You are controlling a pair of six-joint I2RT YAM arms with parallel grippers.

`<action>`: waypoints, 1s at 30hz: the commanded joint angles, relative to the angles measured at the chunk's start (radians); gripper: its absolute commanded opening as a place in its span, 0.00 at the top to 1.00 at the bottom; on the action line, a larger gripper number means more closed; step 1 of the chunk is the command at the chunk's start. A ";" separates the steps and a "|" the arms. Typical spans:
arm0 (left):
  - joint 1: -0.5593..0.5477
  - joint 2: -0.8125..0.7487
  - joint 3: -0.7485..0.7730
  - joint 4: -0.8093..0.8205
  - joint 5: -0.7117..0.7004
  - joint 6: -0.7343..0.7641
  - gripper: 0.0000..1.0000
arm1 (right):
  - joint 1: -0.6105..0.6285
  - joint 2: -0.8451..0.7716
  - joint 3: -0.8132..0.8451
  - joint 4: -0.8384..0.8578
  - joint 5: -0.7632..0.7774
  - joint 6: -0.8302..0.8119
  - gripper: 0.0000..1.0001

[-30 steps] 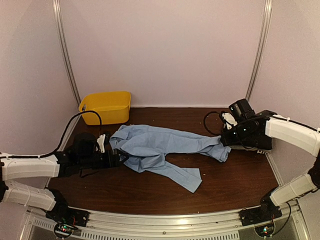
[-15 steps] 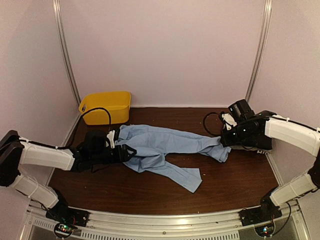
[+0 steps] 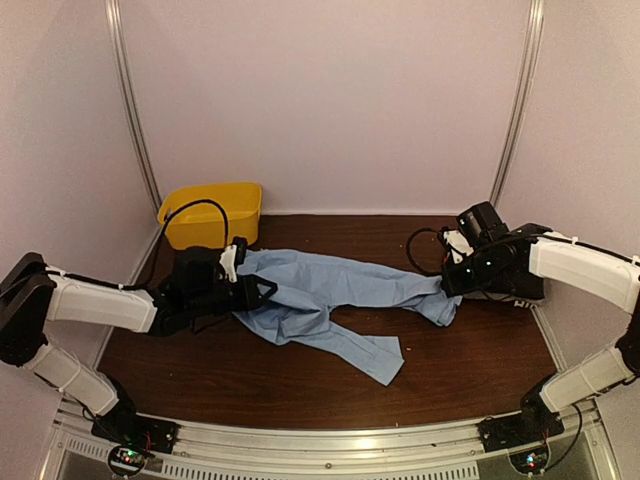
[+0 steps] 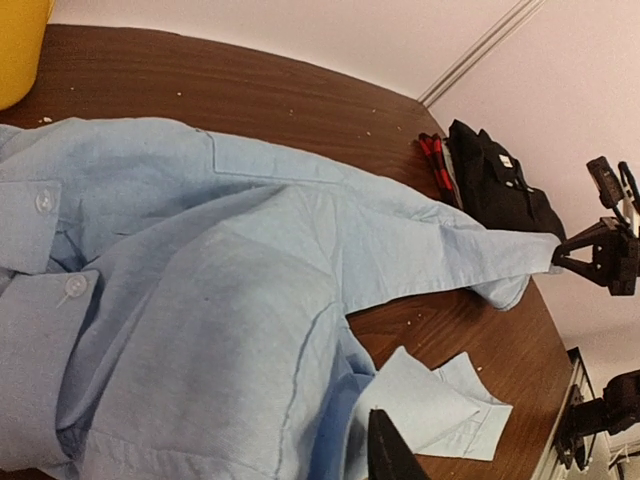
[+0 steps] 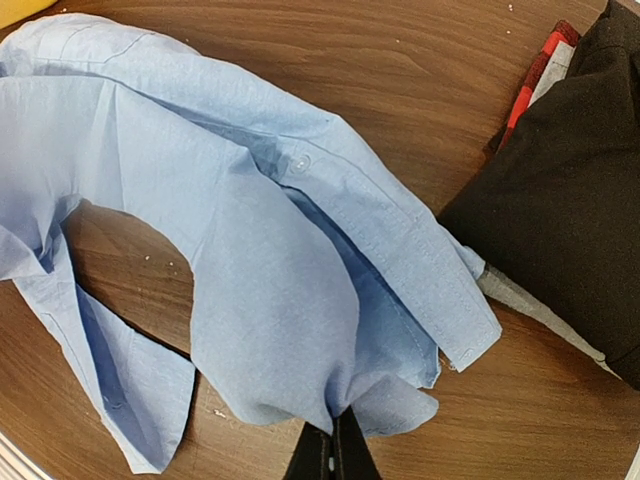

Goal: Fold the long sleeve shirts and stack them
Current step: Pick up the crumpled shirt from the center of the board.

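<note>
A light blue long sleeve shirt (image 3: 330, 290) lies stretched across the table, one sleeve trailing toward the front (image 3: 375, 358). My right gripper (image 3: 450, 285) is shut on the shirt's right end, and the cloth (image 5: 250, 250) bunches into its closed tips (image 5: 335, 440). My left gripper (image 3: 262, 290) is at the shirt's left end. In the left wrist view only one dark fingertip (image 4: 385, 445) shows over the blue cloth (image 4: 200, 300); the other is hidden. A folded black shirt (image 5: 570, 200) lies at the right, with a strip of pale grey cloth (image 5: 540, 310) under it.
A yellow bin (image 3: 212, 212) stands at the back left, just behind my left arm. A red and black checked cloth (image 5: 530, 80) peeks out beside the black shirt (image 4: 495, 185). Cables loop over both wrists. White walls close in the table on three sides.
My left arm has reached to the right, onto the shirt's left end, and its jaws have narrowed. The right arm has held still, gripping the cloth.
</note>
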 commanded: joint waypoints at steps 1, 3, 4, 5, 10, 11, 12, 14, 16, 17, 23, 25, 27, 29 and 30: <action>0.010 0.020 0.044 0.076 0.008 0.034 0.85 | 0.006 -0.020 -0.004 0.002 0.025 -0.006 1.00; 0.029 0.010 0.048 0.079 0.022 0.036 0.99 | 0.006 -0.031 -0.001 -0.004 0.033 -0.006 1.00; 0.041 0.000 0.053 0.073 0.029 0.040 1.00 | 0.006 -0.036 0.001 -0.010 0.042 -0.006 1.00; 0.053 -0.015 0.060 0.062 0.038 0.047 1.00 | 0.006 -0.043 0.007 -0.019 0.052 -0.006 1.00; 0.145 -0.123 0.150 -0.085 0.118 0.130 1.00 | 0.006 -0.090 0.086 -0.087 0.144 -0.008 1.00; 0.170 -0.142 0.182 -0.137 0.134 0.162 1.00 | 0.006 -0.101 0.116 -0.100 0.159 -0.010 1.00; 0.188 -0.159 0.238 -0.190 0.149 0.192 1.00 | 0.006 -0.115 0.164 -0.113 0.168 -0.016 1.00; 0.221 -0.185 0.337 -0.304 0.173 0.245 1.00 | 0.006 -0.131 0.251 -0.137 0.172 -0.035 1.00; 0.242 -0.201 0.455 -0.424 0.178 0.302 1.00 | 0.006 -0.137 0.351 -0.153 0.156 -0.056 1.00; 0.249 -0.205 0.516 -0.468 0.173 0.330 1.00 | 0.006 -0.136 0.399 -0.158 0.136 -0.068 1.00; 0.302 -0.166 0.869 -0.714 0.162 0.394 1.00 | 0.006 -0.099 0.677 -0.187 0.059 -0.103 1.00; 0.322 -0.148 0.947 -0.747 0.178 0.403 1.00 | 0.006 -0.093 0.736 -0.192 0.072 -0.105 1.00; 0.326 -0.142 0.995 -0.765 0.173 0.413 1.00 | 0.006 -0.100 0.767 -0.177 0.082 -0.104 1.00; 0.334 -0.139 1.026 -0.779 0.164 0.417 1.00 | 0.005 -0.111 0.788 -0.163 0.084 -0.097 1.00; 0.340 -0.139 1.039 -0.788 0.161 0.417 1.00 | 0.006 -0.116 0.798 -0.160 0.084 -0.095 1.00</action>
